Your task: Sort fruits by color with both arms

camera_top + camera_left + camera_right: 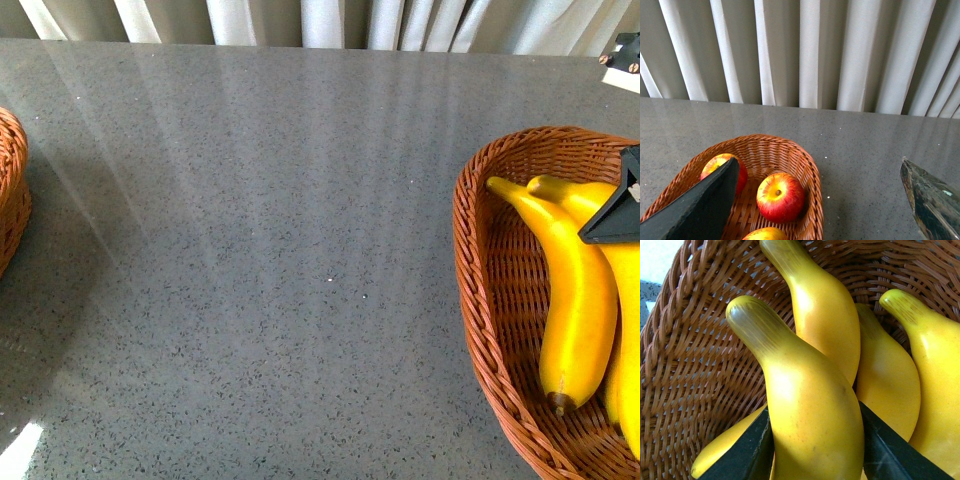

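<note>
Resting on table: two wicker baskets, one at each edge of the front view, with bare grey speckled stone between them.
Left basket: only a sliver of its rim shows in the front view; the left wrist view shows more of it, brown woven wicker standing on the table before pale curtains.
Apples: three visible in the left basket — one whole red-and-yellow apple near the middle, stem pit facing up; a second apple beside it, partly hidden by a dark finger; the top of a third apple at the frame edge.
Left end effector: fingers wide apart, holding nothing — one finger above the basket, the other out over bare table.
Right basket: oval wicker, cut off by the right edge of the front view.
Bananas: several lie lengthwise in the right basket, pressed together; the leftmost banana has its brown tip toward the camera.
Right end effector: its two black fingers sit tight against both sides of a yellow banana inside the basket — clamped on it, other bananas touching alongside.
</note>
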Controlling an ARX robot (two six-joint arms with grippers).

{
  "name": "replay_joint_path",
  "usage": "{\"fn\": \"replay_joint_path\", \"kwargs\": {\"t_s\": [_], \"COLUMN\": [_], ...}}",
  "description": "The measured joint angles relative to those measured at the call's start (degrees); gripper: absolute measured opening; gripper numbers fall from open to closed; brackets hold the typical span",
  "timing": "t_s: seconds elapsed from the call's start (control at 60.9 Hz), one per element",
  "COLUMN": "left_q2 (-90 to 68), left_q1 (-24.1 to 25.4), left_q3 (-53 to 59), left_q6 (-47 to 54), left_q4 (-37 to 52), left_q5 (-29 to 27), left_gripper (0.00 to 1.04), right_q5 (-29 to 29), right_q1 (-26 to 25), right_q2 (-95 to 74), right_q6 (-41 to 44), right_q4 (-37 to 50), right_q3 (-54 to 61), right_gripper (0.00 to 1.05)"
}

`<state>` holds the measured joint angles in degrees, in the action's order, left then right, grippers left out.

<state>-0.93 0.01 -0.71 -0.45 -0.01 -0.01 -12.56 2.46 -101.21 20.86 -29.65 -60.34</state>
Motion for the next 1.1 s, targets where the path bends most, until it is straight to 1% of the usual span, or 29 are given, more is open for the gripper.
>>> {"fn": "replay_joint_path", "kwargs": {"t_s": [0.066, 0.115, 0.148, 0.181, 0.214, 0.23, 0.246, 0.296, 0.345, 0.361, 0.378, 0.427, 0.444, 0.493, 0.526, 0.559, 0.591, 0.641, 0.657, 0.706, 0.756, 0.772, 0.789, 0.805, 1.101], "left_q2": [0.0, 0.0, 0.0, 0.0, 0.0, 0.0, 0.0, 0.0, 0.0, 0.0, 0.0, 0.0, 0.0, 0.0, 0.0, 0.0, 0.0, 0.0, 0.0, 0.0, 0.0, 0.0, 0.0, 0.0, 0.0], "left_q1": [0.0, 0.0, 0.0, 0.0, 0.0, 0.0, 0.0, 0.0, 0.0, 0.0, 0.0, 0.0, 0.0, 0.0, 0.0, 0.0, 0.0, 0.0, 0.0, 0.0, 0.0, 0.0, 0.0, 0.0, 0.0], "left_q3": [0.0, 0.0, 0.0, 0.0, 0.0, 0.0, 0.0, 0.0, 0.0, 0.0, 0.0, 0.0, 0.0, 0.0, 0.0, 0.0, 0.0, 0.0, 0.0, 0.0, 0.0, 0.0, 0.0, 0.0, 0.0], "left_q6": [0.0, 0.0, 0.0, 0.0, 0.0, 0.0, 0.0, 0.0, 0.0, 0.0, 0.0, 0.0, 0.0, 0.0, 0.0, 0.0, 0.0, 0.0, 0.0, 0.0, 0.0, 0.0, 0.0, 0.0, 0.0], "left_q4": [0.0, 0.0, 0.0, 0.0, 0.0, 0.0, 0.0, 0.0, 0.0, 0.0, 0.0, 0.0, 0.0, 0.0, 0.0, 0.0, 0.0, 0.0, 0.0, 0.0, 0.0, 0.0, 0.0, 0.0, 0.0], "left_q5": [0.0, 0.0, 0.0, 0.0, 0.0, 0.0, 0.0, 0.0, 0.0, 0.0, 0.0, 0.0, 0.0, 0.0, 0.0, 0.0, 0.0, 0.0, 0.0, 0.0, 0.0, 0.0, 0.0, 0.0, 0.0], "left_gripper": [0.96, 0.96, 0.96, 0.96, 0.96, 0.96, 0.96, 0.96, 0.96, 0.96, 0.96, 0.96, 0.96, 0.96, 0.96, 0.96, 0.96, 0.96, 0.96, 0.96, 0.96, 0.96, 0.96, 0.96, 0.96], "right_q5": [-0.8, -1.7, -2.1, -3.2, -5.9, -6.5, -8.4, -12.1, -13.3, -12.4, -9.6, 3.9, 5.7, 12.9, 14.7, 15.0, 12.9, 12.7, 12.8, 12.8, 12.4, 12.3, 12.3, 12.3, 12.6], "right_q1": [-0.4, -0.8, -0.9, -1.0, -1.2, -1.2, -1.3, -1.3, -1.3, -1.2, -0.7, 0.2, 0.3, 0.5, 0.3, 0.1, -1.1, -1.9, -2.3, -2.5, -2.4, -2.4, -2.4, -2.4, -2.5], "right_q2": [0.2, 0.7, 0.9, 1.6, 3.0, 3.4, 4.8, 7.7, 9.9, 10.2, 10.7, 12.4, 12.6, 13.3, 14.1, 16.0, 19.2, 22.6, 23.8, 25.6, 27.1, 27.4, 28.2, 28.5, 39.5], "right_q6": [-0.1, -0.4, -0.6, -0.9, -2.0, -2.3, -3.2, -5.0, -6.1, -6.8, -8.4, -12.5, -13.6, -16.5, -18.1, -18.8, -19.4, -19.8, -20.0, -20.1, -20.2, -20.2, -20.2, -20.2, -20.4], "right_q4": [0.9, 1.9, 2.4, 3.1, 4.8, 5.2, 6.6, 9.4, 10.1, 11.1, 15.9, 35.4, 38.6, 57.2, 73.0, 80.1, 85.4, 87.1, 87.2, 87.2, 86.8, 86.8, 86.5, 86.5, 82.8], "right_q3": [0.0, 0.0, 0.0, 0.1, 0.4, 0.5, 0.9, 1.9, 1.9, 2.2, 4.1, 12.7, 14.3, 23.8, 30.6, 33.5, 35.7, 37.7, 39.0, 41.8, 44.2, 44.5, 45.4, 45.7, 52.8], "right_gripper": [0.70, 0.78, 0.82, 0.87, 0.95, 0.96, 0.97, 0.95, 0.96, 0.95, 0.93, 0.82, 0.81, 0.70, 0.61, 0.54, 0.45, 0.34, 0.29, 0.18, 0.09, 0.07, 0.03, 0.01, 0.02]}}
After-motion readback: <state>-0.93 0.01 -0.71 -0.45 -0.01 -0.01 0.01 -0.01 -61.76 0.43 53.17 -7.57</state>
